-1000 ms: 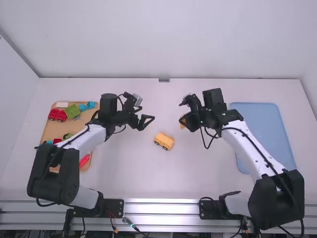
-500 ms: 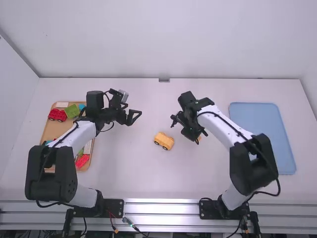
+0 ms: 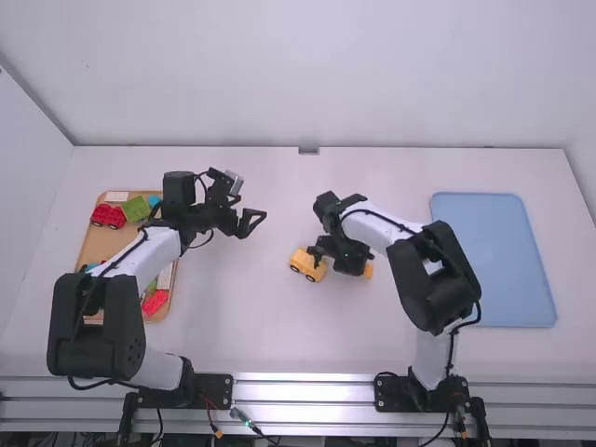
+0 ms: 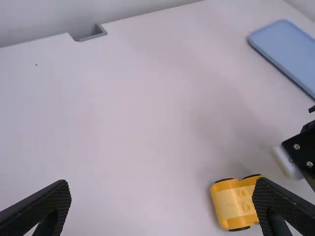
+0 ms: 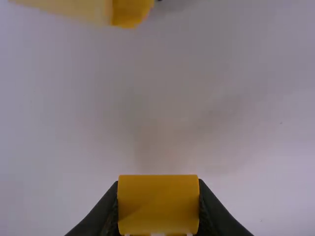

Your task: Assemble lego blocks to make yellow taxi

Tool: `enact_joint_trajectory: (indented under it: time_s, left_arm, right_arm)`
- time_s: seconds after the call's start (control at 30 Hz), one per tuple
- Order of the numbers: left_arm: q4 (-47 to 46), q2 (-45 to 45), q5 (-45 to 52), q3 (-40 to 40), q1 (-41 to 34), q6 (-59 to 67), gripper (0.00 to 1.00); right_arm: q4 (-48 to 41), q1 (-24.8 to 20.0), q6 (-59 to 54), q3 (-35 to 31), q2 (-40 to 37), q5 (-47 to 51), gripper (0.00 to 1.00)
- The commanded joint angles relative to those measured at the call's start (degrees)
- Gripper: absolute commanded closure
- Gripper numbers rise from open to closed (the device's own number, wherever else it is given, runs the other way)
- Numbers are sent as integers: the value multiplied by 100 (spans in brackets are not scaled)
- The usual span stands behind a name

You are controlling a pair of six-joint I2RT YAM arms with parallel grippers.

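The yellow wheeled car base [image 3: 306, 264] stands mid-table; in the left wrist view the car base [image 4: 233, 202] shows studs on top. Just right of it is my right gripper [image 3: 356, 266], with a yellow block [image 3: 369, 270] peeking out. In the right wrist view that block [image 5: 158, 202] is clamped between both fingers of my right gripper [image 5: 158, 211], apart from the car base [image 5: 132, 12]. My left gripper [image 3: 251, 222] is to the left of and farther back than the car; in its wrist view my left gripper [image 4: 162, 204] is wide open, nothing held.
At the left, partly under the left arm, lies an orange-brown tray [image 3: 93, 244] holding red [image 3: 108, 216], green [image 3: 135, 209] and blue pieces. A light blue tray [image 3: 498, 251] is on the right side of the table.
The right arm has swung left with its block, from right of the car base to close beside it. My left gripper has drawn back left. The car base has stayed put.
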Motion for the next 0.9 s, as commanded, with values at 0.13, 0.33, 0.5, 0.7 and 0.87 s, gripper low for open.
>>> enact_joint_trajectory:
  time_s: [0.13, 0.33, 0.5, 0.7, 0.87]
  left_arm:
    - [-146, -83, 57, 98, -13, 472, 1]
    - [-149, -83, 50, 96, -11, 466, 1]
    - [-149, -83, 50, 96, -11, 466, 1]
    - [-144, -83, 50, 96, -11, 699, 1]
    - [-131, -83, 52, 96, -11, 800, 1]
  right_arm:
    - [-15, -35, -133, 179, 153, -249, 98]
    - [83, -197, -133, 179, 271, -505, 97]
    - [96, -323, -133, 181, 321, -540, 100]
    - [229, -306, -118, 177, 321, -546, 88]
    - [269, -234, -136, 175, 321, -603, 74]
